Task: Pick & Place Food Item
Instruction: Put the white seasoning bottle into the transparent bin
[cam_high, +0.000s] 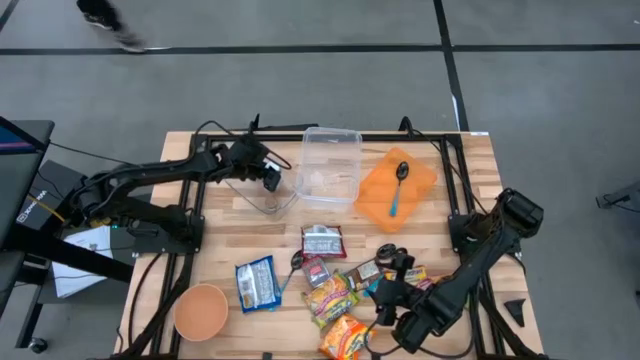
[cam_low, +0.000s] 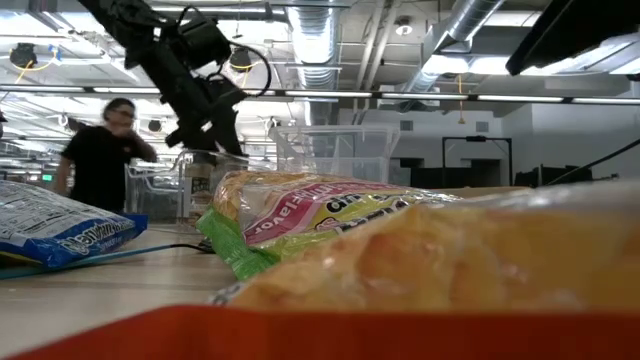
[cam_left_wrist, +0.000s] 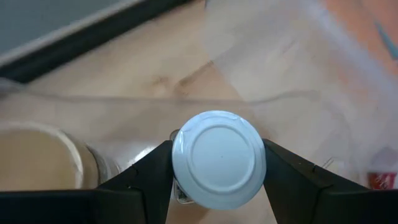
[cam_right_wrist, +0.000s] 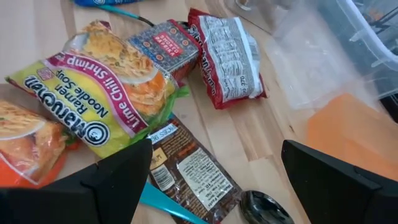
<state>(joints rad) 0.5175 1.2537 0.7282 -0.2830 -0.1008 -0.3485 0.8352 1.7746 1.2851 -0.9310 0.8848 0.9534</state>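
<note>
Left wrist view: the left hand (cam_left_wrist: 217, 180) is clenched on a jar (cam_left_wrist: 217, 158), one finger on each side of its white lid, so the lid faces the camera and the body hangs below. The grip sits at the top, likely so the jar can be set down upright. Just beyond the hand lies the clear bin (cam_high: 328, 163), probably where the jar should go, and another clear tub (cam_high: 262, 193) lies right under the hand.

In the high view the right hand (cam_high: 392, 290) hangs released over the packets, jaws wide, holding nothing; it seems to wait there for the next item. A lime ramen pack (cam_right_wrist: 99, 93) lies directly beneath it, a dark sachet (cam_right_wrist: 186, 171) just beside, a red pack (cam_right_wrist: 227, 56) farther ahead.

Counted: two bins, two jars, one orange mat (cam_high: 396, 190) with one spoon (cam_high: 399, 180), one bowl (cam_high: 201, 311), one blue bag (cam_high: 257, 284), and about seven other packets on the table (cam_high: 470, 175).
</note>
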